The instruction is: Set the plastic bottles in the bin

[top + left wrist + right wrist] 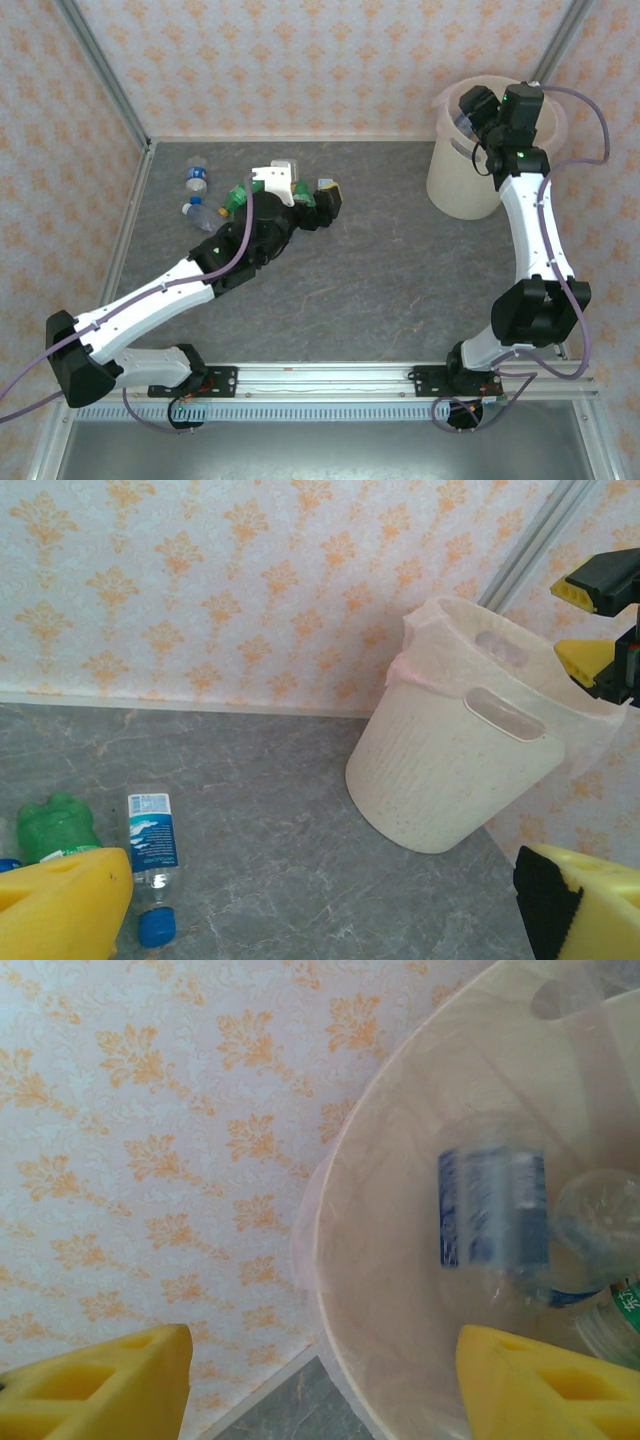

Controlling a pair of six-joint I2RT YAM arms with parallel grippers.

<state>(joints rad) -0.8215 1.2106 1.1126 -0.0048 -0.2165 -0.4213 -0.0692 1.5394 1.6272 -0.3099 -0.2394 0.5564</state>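
Note:
My right gripper hangs over the bin, a pale cream bucket at the back right. Its yellow fingers stand open with nothing between them. Below them a clear bottle with a blue label shows blurred inside the bin, above other bottles lying at the bottom. My left gripper is open over the table's back left. Beside it lie a clear bottle with a blue cap and a green bottle. Two more clear bottles lie further left.
Patterned walls close in the grey table on three sides, with a metal post in the back right corner behind the bin. A stretch of bare table lies between the two arms.

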